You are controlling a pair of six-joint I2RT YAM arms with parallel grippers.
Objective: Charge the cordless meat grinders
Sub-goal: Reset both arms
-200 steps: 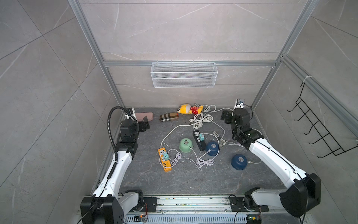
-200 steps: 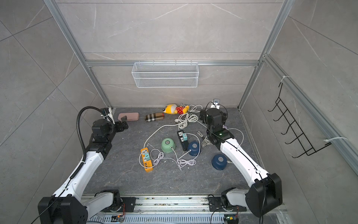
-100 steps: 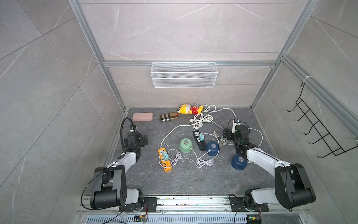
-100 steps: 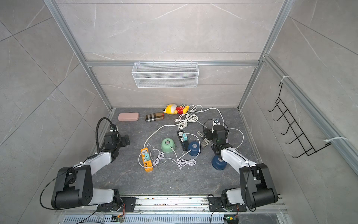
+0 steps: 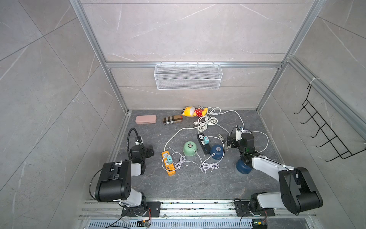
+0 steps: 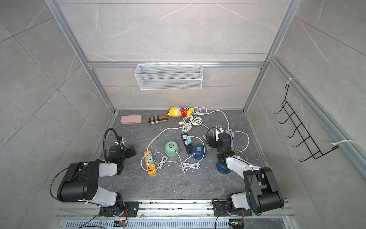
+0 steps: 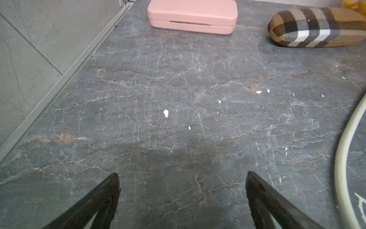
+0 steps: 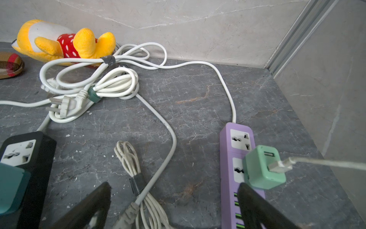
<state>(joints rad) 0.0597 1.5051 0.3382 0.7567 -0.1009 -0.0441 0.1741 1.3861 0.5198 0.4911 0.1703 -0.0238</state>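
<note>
The mint-green dome-shaped grinder (image 5: 189,147) stands mid-table on the grey stone table (image 5: 198,184), a dark blue dome grinder (image 5: 216,151) at its 3 o'clock, a black power strip (image 5: 204,143) between them. A second dark blue grinder (image 5: 242,170) sits at 4 o'clock, under the right arm (image 5: 265,168). Left jaws gape wide over bare table, gripping nothing; right jaws spread wide, empty, above a bundled white cable (image 8: 126,156) beside a purple power strip (image 8: 233,153)

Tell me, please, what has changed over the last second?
Both arms folded down and back toward their bases; the left gripper and right gripper are low now, jaws open and empty as before. The mint green grinder, the central blue grinder and the nearer blue grinder stayed put.
</note>
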